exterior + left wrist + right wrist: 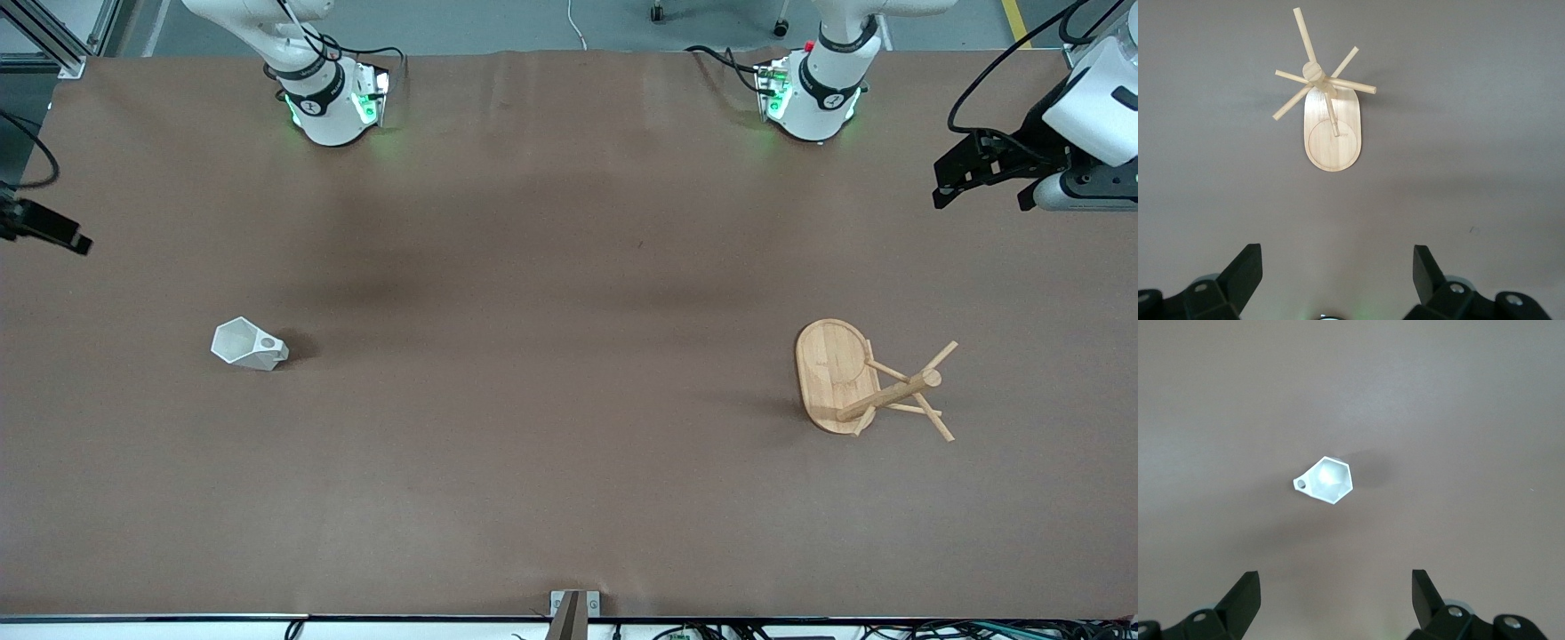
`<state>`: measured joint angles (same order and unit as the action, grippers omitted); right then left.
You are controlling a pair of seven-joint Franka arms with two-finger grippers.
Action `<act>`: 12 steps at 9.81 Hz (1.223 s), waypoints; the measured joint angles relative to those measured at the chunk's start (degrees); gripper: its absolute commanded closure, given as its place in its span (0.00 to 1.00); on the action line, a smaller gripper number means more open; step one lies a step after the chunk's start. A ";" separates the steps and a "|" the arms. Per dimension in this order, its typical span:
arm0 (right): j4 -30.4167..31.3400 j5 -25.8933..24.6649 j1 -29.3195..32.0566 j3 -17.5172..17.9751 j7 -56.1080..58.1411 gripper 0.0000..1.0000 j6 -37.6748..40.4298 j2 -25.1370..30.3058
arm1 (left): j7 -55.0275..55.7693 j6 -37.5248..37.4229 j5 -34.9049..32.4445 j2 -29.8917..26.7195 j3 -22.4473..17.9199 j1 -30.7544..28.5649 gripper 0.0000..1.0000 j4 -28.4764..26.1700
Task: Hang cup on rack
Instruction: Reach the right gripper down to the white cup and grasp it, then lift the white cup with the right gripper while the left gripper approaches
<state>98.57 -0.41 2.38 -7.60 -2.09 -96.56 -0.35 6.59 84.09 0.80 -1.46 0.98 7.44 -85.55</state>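
One cup (248, 345) sits on the brown table (551, 267) toward the right arm's end, its handle pointing toward the middle; one rack (867, 380) stands well apart toward the left arm's end, oval base flat, pegs spread. Both arms are raised at the table's ends: right gripper (1335, 600) up over the cup, fingers wide apart and empty. Left gripper (1338, 277) likewise over the rack, spread wide, touching nothing.
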 measured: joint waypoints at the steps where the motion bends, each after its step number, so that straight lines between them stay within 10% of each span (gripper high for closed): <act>1: 6.43 0.00 -0.02 0.04 0.31 0.00 -8.11 -0.69 | 0.00 0.00 0.00 0.02 -0.05 -0.02 0.00 0.00; 8: 24.85 -0.59 1.36 0.07 3.80 0.02 -45.42 -16.24 | 0.08 0.00 0.06 0.11 0.53 0.88 0.00 0.30; 12: 26.31 -0.59 4.87 0.32 8.32 0.10 -47.91 -18.09 | 0.13 0.00 0.06 0.23 0.78 1.25 0.00 0.72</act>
<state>124.89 -1.00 7.25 -7.29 6.23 -144.47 -18.45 6.72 84.09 0.86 -1.23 1.75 8.69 -84.83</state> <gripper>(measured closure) 0.048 0.000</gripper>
